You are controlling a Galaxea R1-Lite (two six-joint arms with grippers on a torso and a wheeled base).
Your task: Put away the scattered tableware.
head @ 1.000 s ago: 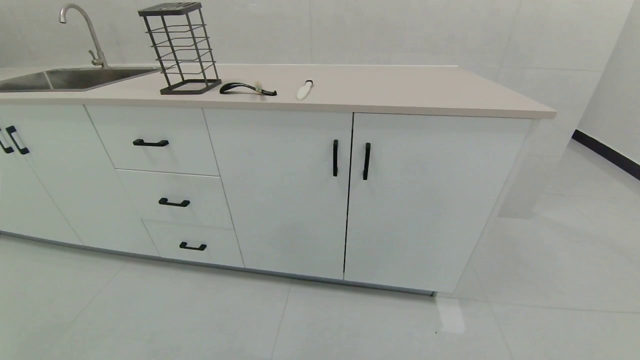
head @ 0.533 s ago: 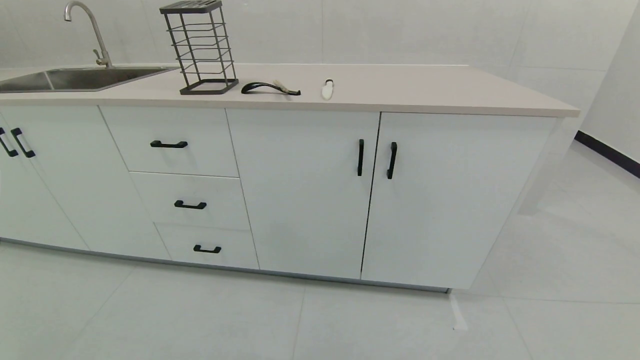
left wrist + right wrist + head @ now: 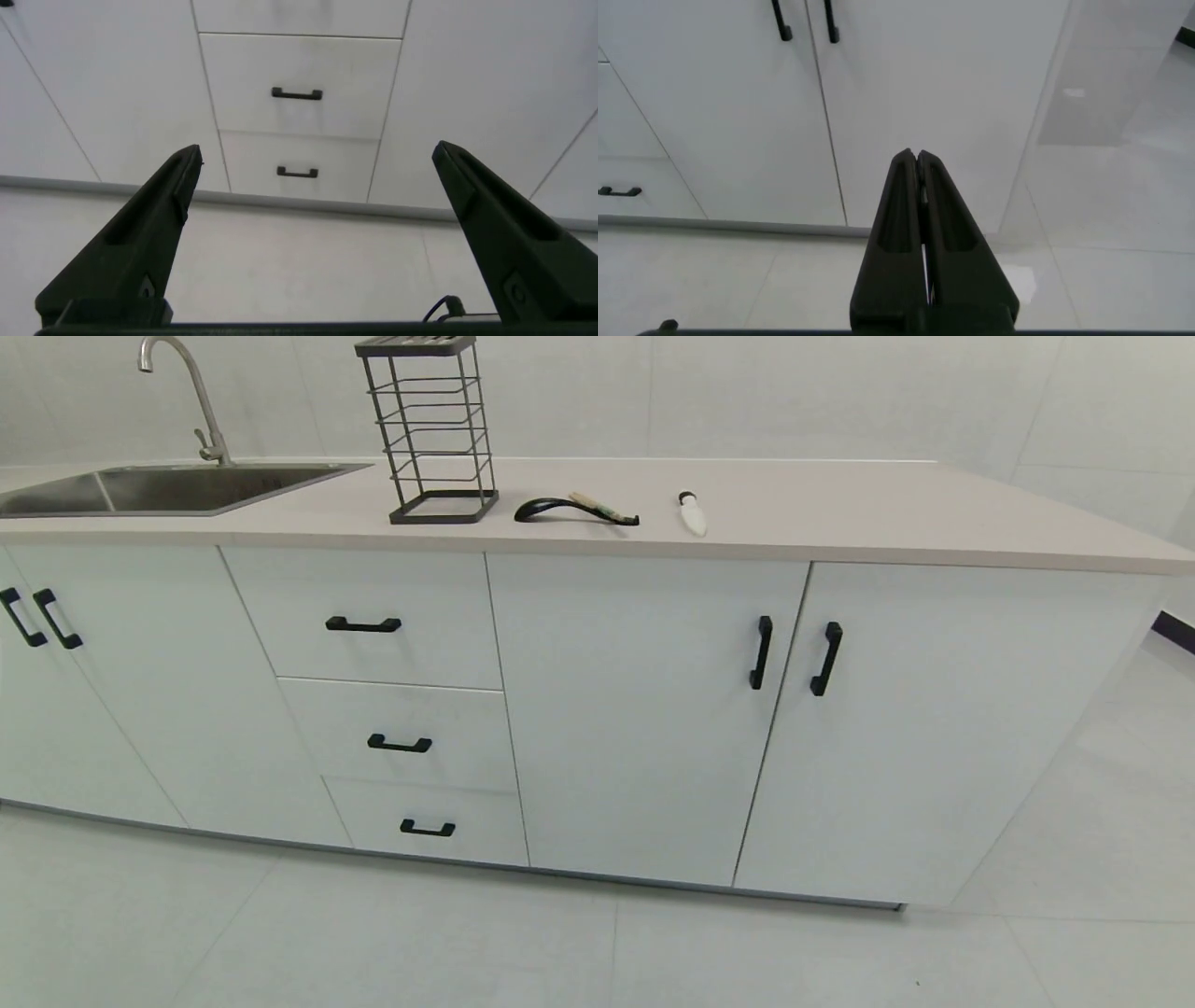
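On the beige countertop (image 3: 840, 513) lie a black ladle-like utensil (image 3: 571, 510) with a light-handled piece beside it, and a white knife-like piece with a black tip (image 3: 692, 512). A black wire rack (image 3: 431, 429) stands left of them. My left gripper (image 3: 318, 161) is open, low in front of the drawers (image 3: 299, 93), with nothing between its fingers. My right gripper (image 3: 917, 159) is shut and empty, facing the double cabinet doors (image 3: 924, 84) near the floor.
A steel sink (image 3: 159, 485) with a tall faucet (image 3: 191, 392) sits at the counter's left end. Below are three drawers (image 3: 373, 625) with black handles and cabinet doors (image 3: 794, 658). Pale tiled floor (image 3: 560, 952) spreads in front.
The whole head view has shifted: the counter and cabinets now sit further right and appear closer, so the camera moved. The utensils and rack keep their places on the counter.
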